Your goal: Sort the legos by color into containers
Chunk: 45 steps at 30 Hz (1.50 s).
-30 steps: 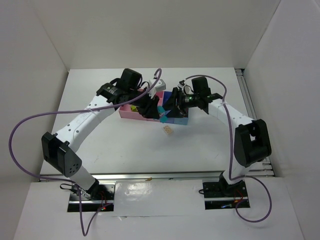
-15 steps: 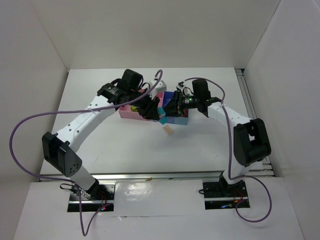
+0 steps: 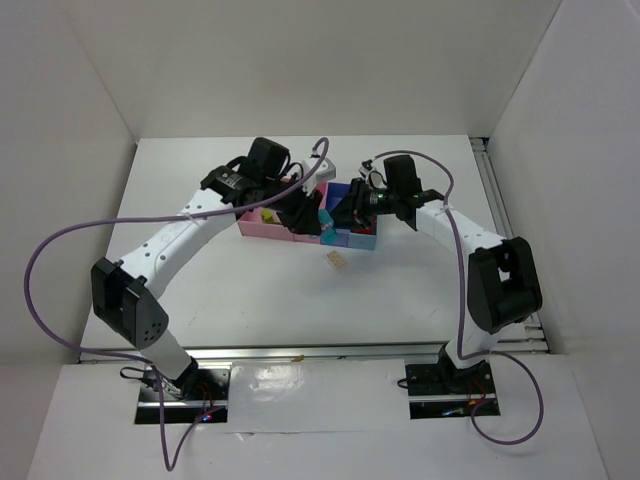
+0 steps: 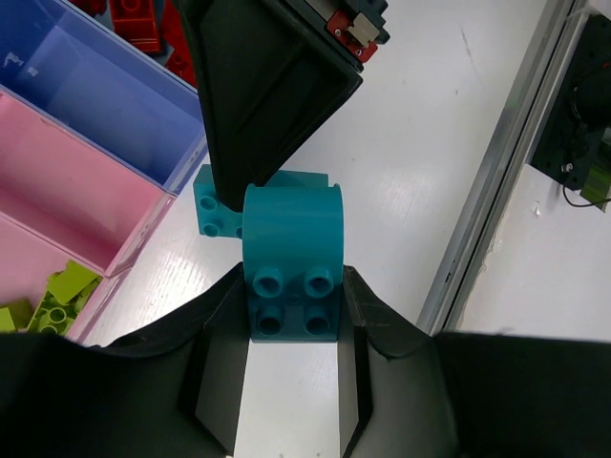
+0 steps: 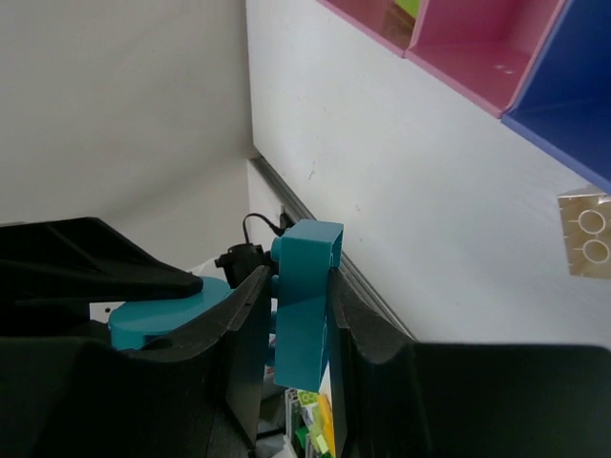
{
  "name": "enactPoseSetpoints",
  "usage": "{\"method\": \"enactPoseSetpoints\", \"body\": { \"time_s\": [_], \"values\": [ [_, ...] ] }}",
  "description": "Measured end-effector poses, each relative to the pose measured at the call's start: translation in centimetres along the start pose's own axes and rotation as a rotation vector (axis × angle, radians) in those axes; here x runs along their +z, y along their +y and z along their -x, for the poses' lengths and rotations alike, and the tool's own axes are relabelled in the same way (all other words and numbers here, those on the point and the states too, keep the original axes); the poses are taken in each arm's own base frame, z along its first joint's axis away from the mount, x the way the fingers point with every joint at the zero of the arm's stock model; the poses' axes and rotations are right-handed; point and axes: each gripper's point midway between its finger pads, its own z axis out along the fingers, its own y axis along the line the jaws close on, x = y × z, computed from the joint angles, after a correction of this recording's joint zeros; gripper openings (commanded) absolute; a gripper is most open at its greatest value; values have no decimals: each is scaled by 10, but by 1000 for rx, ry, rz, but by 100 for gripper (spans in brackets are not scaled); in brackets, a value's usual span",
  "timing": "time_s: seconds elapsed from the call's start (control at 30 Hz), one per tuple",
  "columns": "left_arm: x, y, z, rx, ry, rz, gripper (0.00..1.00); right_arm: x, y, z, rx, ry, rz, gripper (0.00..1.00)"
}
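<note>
My left gripper is shut on a cyan lego with a rounded end, held in the air beside the tray. A second cyan lego touches its far side, and my right gripper is shut on that one. In the top view the two grippers meet at the cyan legos, over the near edge of the containers. Red legos lie in a blue compartment. Lime green legos lie in a pink one. A cream-white lego lies on the table.
The cream-white lego sits just in front of the tray's blue end. A metal rail runs along the table's right edge. White walls close in the table on three sides. Purple cables loop off both arms.
My right gripper has shut on the second cyan lego after reaching in toward the left gripper. The left gripper kept its hold and shifted slightly right.
</note>
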Motion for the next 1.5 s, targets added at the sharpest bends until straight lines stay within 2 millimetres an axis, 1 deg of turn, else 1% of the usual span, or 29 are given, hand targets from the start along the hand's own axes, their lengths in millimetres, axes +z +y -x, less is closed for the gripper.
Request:
{"method": "enactPoseSetpoints", "body": {
  "time_s": [0.23, 0.47, 0.53, 0.7, 0.8, 0.9, 0.97, 1.13, 1.2, 1.27, 1.3, 1.37, 1.47, 1.5],
  "values": [
    [7, 9, 2, -9, -10, 15, 0, 2, -10, 10, 4, -49, -54, 31],
    [3, 24, 3, -41, -29, 50, 0, -4, -28, 21, 6, -98, -132, 31],
    [4, 28, -4, -71, -33, 58, 0, -7, -30, 26, 1, -118, -160, 31],
    [-1, 35, -37, -212, -1, 86, 0, -7, -23, 50, -46, -175, -186, 31],
    [-5, 45, -48, -312, 2, 114, 0, 0, -25, 68, -60, -204, -203, 31],
    [-5, 50, -60, -412, 2, 124, 0, 15, -34, 83, -68, -211, -227, 31],
    [-3, 48, -68, -470, 5, 120, 0, 29, -41, 94, -75, -214, -242, 31],
    [-1, 38, -91, -586, 36, 126, 0, 58, -60, 105, -91, -205, -286, 31],
    [-1, 39, -94, -607, 39, 139, 0, 68, -63, 112, -111, -211, -303, 35],
    [-3, 41, -92, -616, 30, 157, 0, 75, -64, 119, -128, -221, -311, 63],
    [-5, 42, -91, -620, 24, 164, 0, 77, -64, 121, -133, -224, -315, 73],
    [-9, 44, -89, -630, 10, 184, 0, 80, -64, 122, -146, -228, -320, 79],
    [-11, 48, -90, -636, 7, 208, 0, 80, -62, 124, -154, -232, -323, 79],
    [-12, 50, -91, -641, 8, 216, 0, 80, -62, 125, -158, -234, -325, 76]
  ]
}}
